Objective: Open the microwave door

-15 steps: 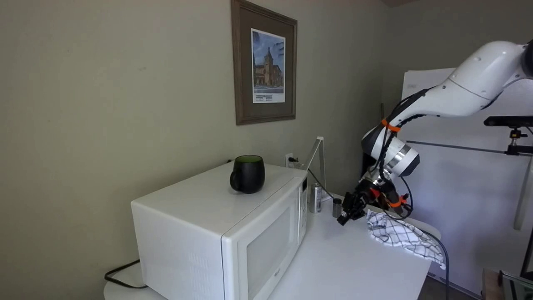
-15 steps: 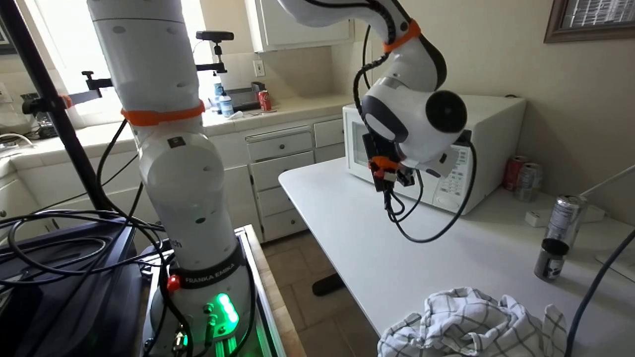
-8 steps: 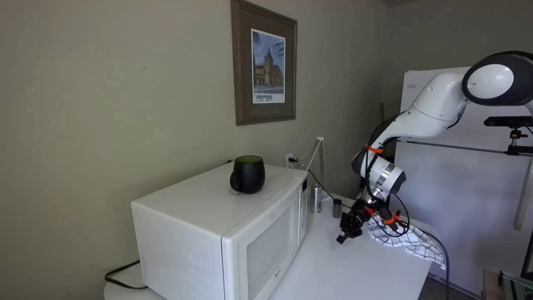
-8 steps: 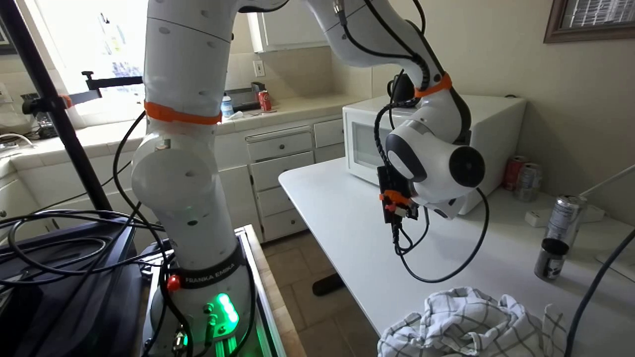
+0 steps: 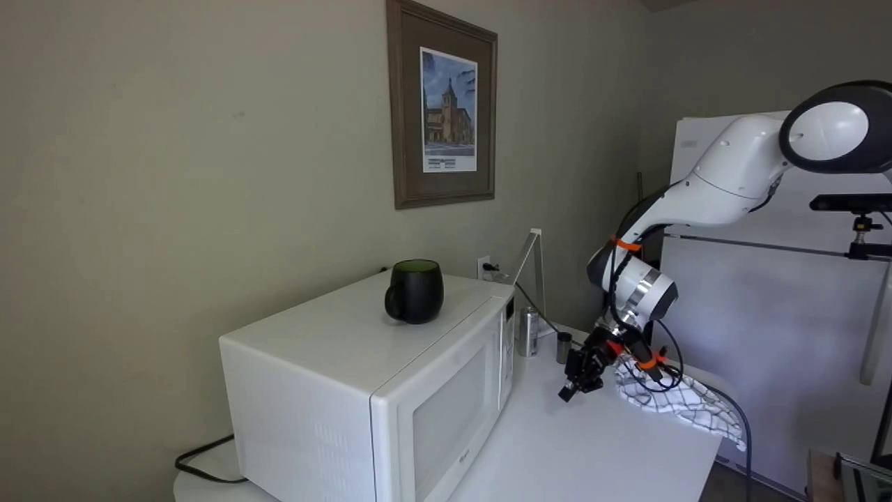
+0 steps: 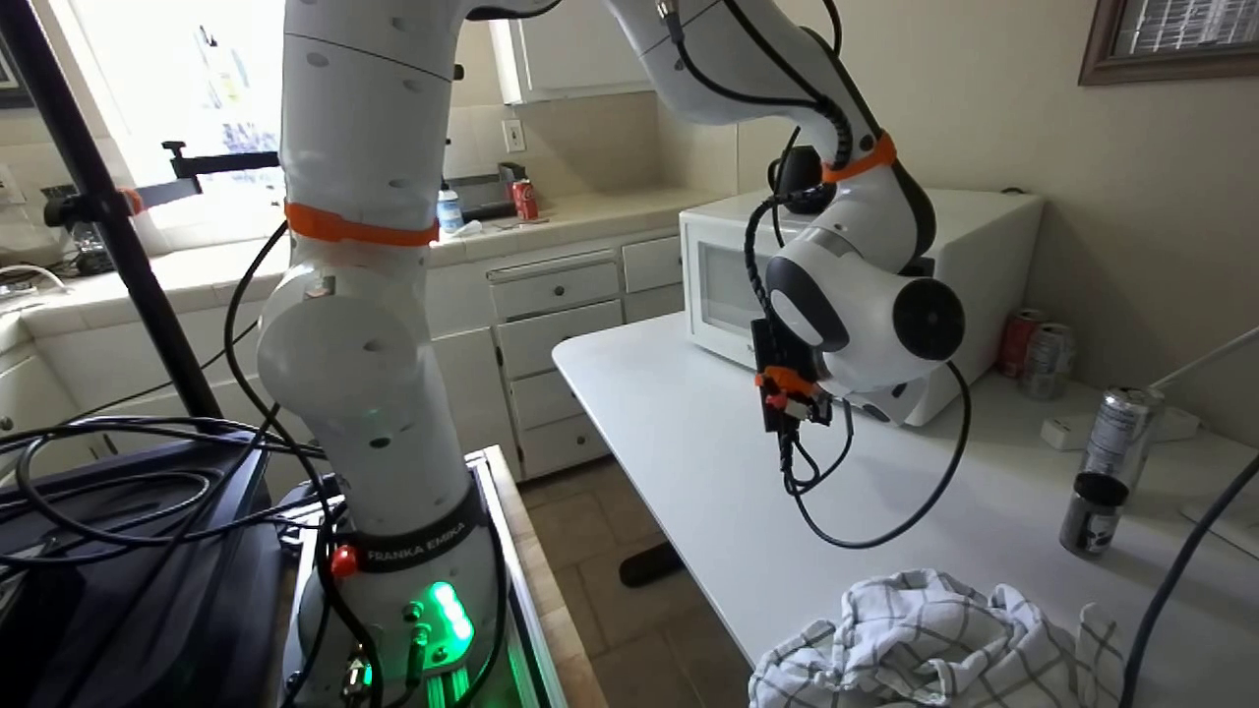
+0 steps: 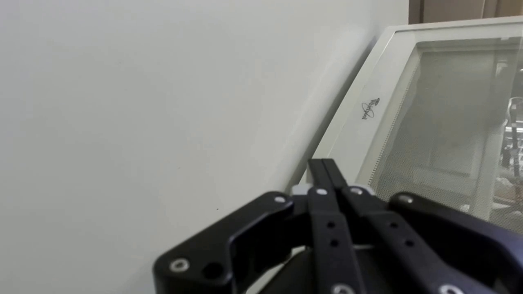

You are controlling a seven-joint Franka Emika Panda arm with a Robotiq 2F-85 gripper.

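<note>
The microwave door (image 5: 449,422) is the flat white front panel with a pale window, and it is shut against the white microwave (image 5: 300,411). It also shows in an exterior view (image 6: 723,280), partly hidden behind my arm, and in the wrist view (image 7: 441,122) at the right, with its window and logo. My gripper (image 5: 566,394) is a little above the table, in front of the microwave's control-panel end and apart from it. In the wrist view my gripper (image 7: 322,161) has its two black fingertips pressed together with nothing between them. The tips overlap the door's lower edge in that view.
A black mug (image 5: 414,293) stands on top of the microwave. A silver can (image 5: 528,333) and a small dark-lidded jar (image 5: 564,347) stand near the wall. A checked cloth (image 6: 934,639) lies on the white table (image 6: 679,433). A cable (image 6: 944,492) loops below my wrist.
My arm has come down and back from the microwave, then risen very slightly in the last half second. More of the microwave window now shows in an exterior view. The door has not moved.
</note>
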